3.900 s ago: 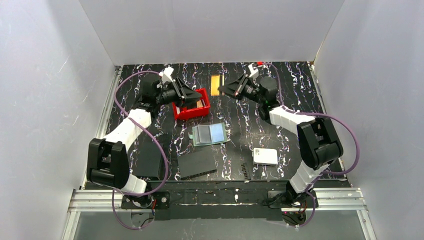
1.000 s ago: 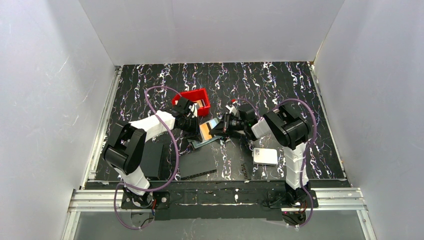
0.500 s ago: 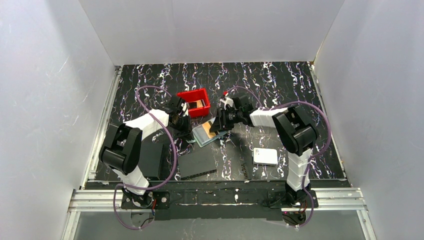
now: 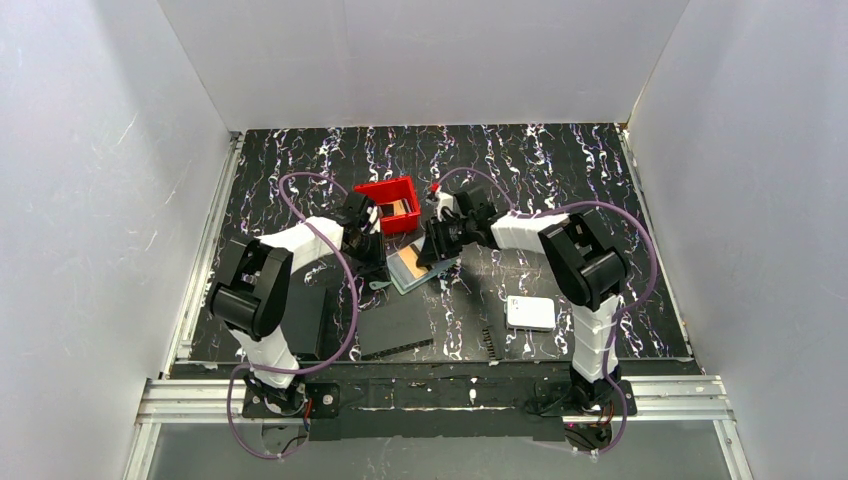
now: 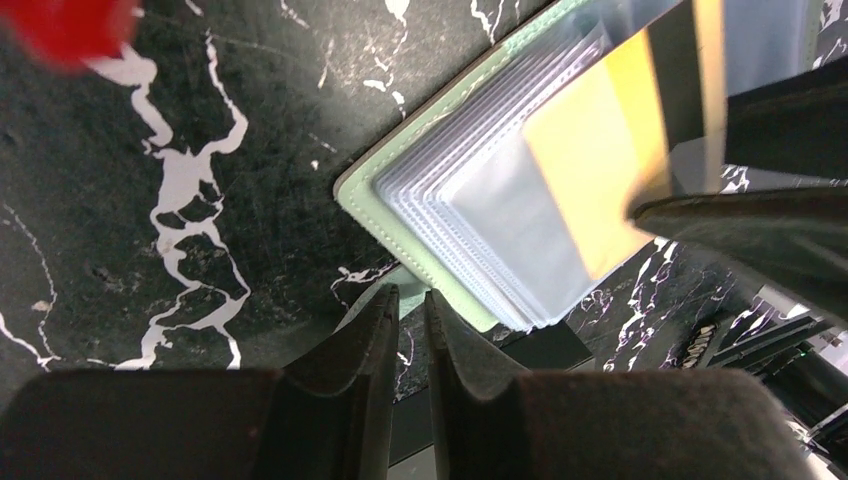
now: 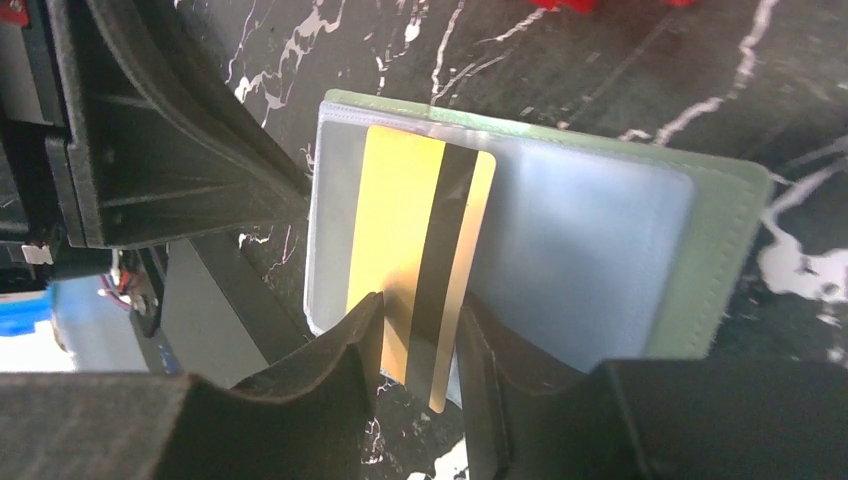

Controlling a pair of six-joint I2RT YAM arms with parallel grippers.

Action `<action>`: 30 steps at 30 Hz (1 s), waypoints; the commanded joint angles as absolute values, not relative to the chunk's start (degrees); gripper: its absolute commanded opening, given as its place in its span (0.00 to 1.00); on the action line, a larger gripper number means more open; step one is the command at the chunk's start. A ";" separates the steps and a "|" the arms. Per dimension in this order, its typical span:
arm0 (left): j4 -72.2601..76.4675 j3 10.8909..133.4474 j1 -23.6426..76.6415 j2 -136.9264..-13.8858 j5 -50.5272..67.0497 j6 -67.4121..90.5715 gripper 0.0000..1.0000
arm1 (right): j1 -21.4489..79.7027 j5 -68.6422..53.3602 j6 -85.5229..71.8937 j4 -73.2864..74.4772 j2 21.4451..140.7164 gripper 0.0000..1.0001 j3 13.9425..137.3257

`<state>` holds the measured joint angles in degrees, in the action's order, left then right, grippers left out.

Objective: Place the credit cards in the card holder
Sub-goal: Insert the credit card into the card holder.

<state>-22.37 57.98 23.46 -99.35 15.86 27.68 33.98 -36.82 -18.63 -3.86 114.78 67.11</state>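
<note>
The card holder (image 4: pixel 408 272) lies open at mid-table, grey-green with translucent pockets (image 6: pixel 600 250). A yellow-orange credit card (image 6: pixel 400 220) with a black stripe sits partly inside one pocket, its near end sticking out. My right gripper (image 6: pixel 421 300) is open and straddles that end; the card lies flat under the gap. My left gripper (image 5: pixel 411 293) stands at the holder's left corner (image 5: pixel 365 195) with its jaws a narrow slit apart and nothing in the gap. A pale green flap (image 5: pixel 400 278) lies just past its tips. Another tan card (image 4: pixel 403 207) shows in the red bin.
The red bin (image 4: pixel 380 190) stands just behind the holder, close to both wrists. A white rounded box (image 4: pixel 530 312) lies front right. Two flat black rectangles (image 4: pixel 395 327) (image 4: pixel 305 318) lie at the front left, one close under the holder's near edge.
Both grippers were shut a second ago and now have their jaws parted. The right gripper has let go of the card and drawn back a little; the holder lies flatter.
</note>
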 commanded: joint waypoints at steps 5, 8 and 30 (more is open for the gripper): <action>-22.15 61.33 24.85 -101.66 15.22 27.30 0.14 | 38.83 -36.58 -15.85 -6.20 116.59 0.39 66.86; -22.15 61.46 24.96 -101.93 15.09 27.33 0.14 | 39.72 -36.27 -16.74 -7.17 115.95 0.43 66.60; -22.00 62.54 24.97 -101.28 15.54 26.95 0.10 | 45.32 -35.77 -1.25 -8.25 111.41 0.72 64.08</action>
<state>-25.12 60.82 24.49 -101.03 13.72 26.39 39.35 -37.19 -7.25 -8.40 112.86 65.32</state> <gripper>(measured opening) 0.108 0.726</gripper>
